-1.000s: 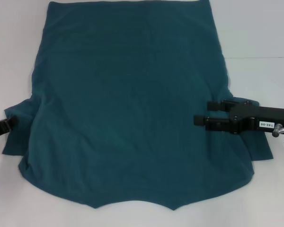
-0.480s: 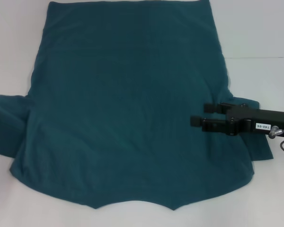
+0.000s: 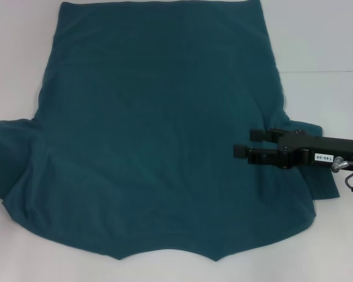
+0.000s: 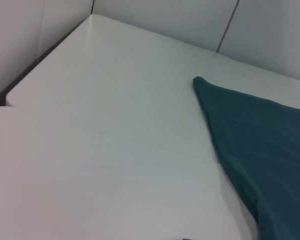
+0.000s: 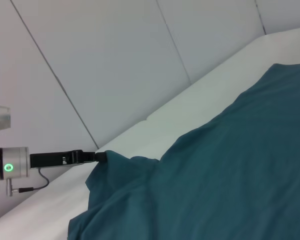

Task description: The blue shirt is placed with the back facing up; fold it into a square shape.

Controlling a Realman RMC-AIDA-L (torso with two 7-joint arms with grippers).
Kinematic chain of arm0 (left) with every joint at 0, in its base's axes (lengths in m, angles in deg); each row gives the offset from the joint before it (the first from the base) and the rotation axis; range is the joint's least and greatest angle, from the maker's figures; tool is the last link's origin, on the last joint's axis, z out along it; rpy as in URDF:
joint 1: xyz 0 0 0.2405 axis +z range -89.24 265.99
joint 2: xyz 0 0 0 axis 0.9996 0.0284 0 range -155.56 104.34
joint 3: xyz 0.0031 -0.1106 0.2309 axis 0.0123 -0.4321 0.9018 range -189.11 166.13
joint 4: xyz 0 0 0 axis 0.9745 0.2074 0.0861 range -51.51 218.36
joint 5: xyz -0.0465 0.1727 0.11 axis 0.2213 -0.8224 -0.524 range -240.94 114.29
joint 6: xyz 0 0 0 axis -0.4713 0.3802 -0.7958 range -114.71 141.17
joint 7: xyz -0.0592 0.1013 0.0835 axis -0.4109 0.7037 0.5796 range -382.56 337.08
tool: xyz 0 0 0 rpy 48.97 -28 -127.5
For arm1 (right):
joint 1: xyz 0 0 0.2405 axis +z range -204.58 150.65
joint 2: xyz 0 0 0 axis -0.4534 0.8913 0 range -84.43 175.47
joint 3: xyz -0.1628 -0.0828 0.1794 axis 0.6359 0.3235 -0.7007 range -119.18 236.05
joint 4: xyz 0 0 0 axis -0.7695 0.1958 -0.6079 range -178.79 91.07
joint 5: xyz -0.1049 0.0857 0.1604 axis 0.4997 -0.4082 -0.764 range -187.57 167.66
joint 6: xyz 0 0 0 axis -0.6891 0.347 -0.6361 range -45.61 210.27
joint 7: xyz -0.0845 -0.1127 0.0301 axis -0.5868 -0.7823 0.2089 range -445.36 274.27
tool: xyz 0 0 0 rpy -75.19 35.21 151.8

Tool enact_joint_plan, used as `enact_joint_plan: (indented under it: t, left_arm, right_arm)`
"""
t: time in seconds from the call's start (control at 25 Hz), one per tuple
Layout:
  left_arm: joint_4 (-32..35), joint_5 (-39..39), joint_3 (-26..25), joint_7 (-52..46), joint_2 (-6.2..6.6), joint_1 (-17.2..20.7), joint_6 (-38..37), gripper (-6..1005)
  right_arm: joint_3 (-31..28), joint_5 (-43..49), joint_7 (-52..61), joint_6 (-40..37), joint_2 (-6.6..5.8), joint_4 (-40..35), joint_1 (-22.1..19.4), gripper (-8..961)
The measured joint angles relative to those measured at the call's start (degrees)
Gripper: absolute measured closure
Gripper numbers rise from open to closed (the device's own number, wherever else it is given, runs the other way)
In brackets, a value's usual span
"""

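The blue shirt (image 3: 153,129) lies spread on the white table (image 3: 323,47), plain side up, collar edge nearest me. My right gripper (image 3: 248,143) hovers low over its right side by the sleeve, fingers apart with only flat fabric showing between them. The left gripper is outside the head view. The right wrist view catches the left gripper (image 5: 101,156) at the far table edge, its tip on the left sleeve (image 5: 117,167), whose cloth rises to a peak there. In the left wrist view only a corner of the shirt (image 4: 250,135) shows.
White table surface (image 4: 105,140) borders the shirt on both sides. Pale wall panels (image 5: 115,65) stand behind the table. The right sleeve (image 3: 325,187) sticks out past the right arm.
The left gripper has left the head view leftward, drawing the left sleeve out flat toward the table edge. The right gripper has slid a little leftward over the shirt.
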Motion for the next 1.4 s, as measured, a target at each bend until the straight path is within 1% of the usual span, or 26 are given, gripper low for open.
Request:
enact_joint_plan:
  t: [0.44,0.8,0.88,1.16,1.4]
  left_arm:
    - [1.6,-0.1,0.0,0.1,0.27,-1.1,0.3,998]
    - [2.1,0.0,0.2,-0.1,0.12,-1.6,-0.7,990]
    - [2.1,0.2,0.1,-0.4,0.03,-1.5,-2.9,983]
    - [3.6,0.5,-0.2,-4.4,0.11,-1.3,-15.5,956]
    - [4.1,1.2,-0.1,-6.5,-0.32,-2.0,-22.3,933]
  right_arm:
    - [0.1,-0.3,-0.1,-0.1,0.00,0.0,0.0,67]
    - [0.1,-0.3,0.0,-0.3,0.00,0.0,0.0,66]
    - [0.1,-0.3,0.0,-0.3,0.00,0.0,-0.1,66]
    - [0.1,-0.3,0.0,-0.2,0.00,0.0,0.0,66]
    - [0.2,-0.3,-0.3,-0.1,0.00,0.0,0.0,66]
